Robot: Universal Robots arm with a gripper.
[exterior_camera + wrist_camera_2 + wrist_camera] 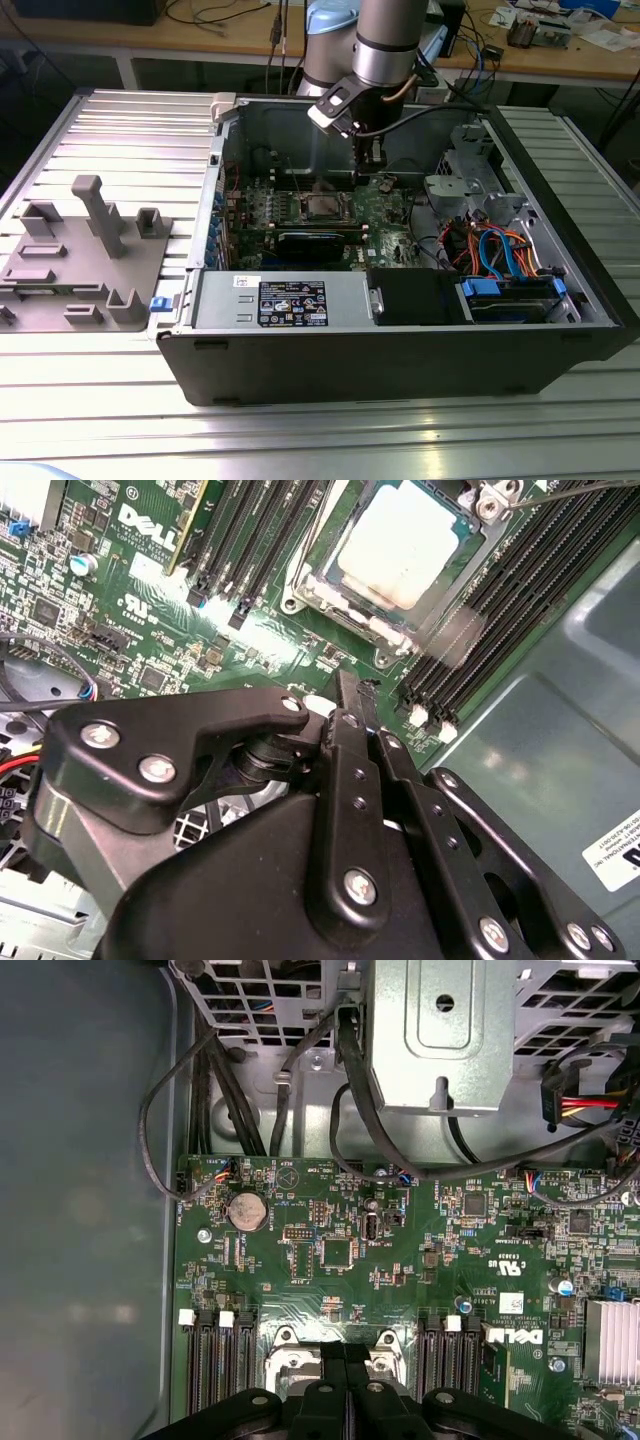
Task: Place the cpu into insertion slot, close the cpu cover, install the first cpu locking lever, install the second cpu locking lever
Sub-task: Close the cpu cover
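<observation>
The cpu (400, 550) lies flat in the insertion slot (325, 207) on the green board, its silvery-grey top facing up. The cpu cover (303, 588) shows as a silvery frame around the chip; I cannot tell whether it is fully down. A thin wire lever (565, 489) runs past the socket's corner. My gripper (374, 168) hangs above the board, just to the exterior view's right of the socket and apart from it. Its black fingers are shut with nothing between them in both wrist views (352, 692) (345, 1358). The gripper hides part of the socket (290, 1365) in the first wrist view.
Long memory slots (250, 540) flank the socket. Black cables (220, 1090) and a drive cage (478, 190) crowd the case's right side, with orange and blue cables (500, 250). A labelled power supply (290, 300) sits in front. A grey fixture (85, 250) stands on the table at left.
</observation>
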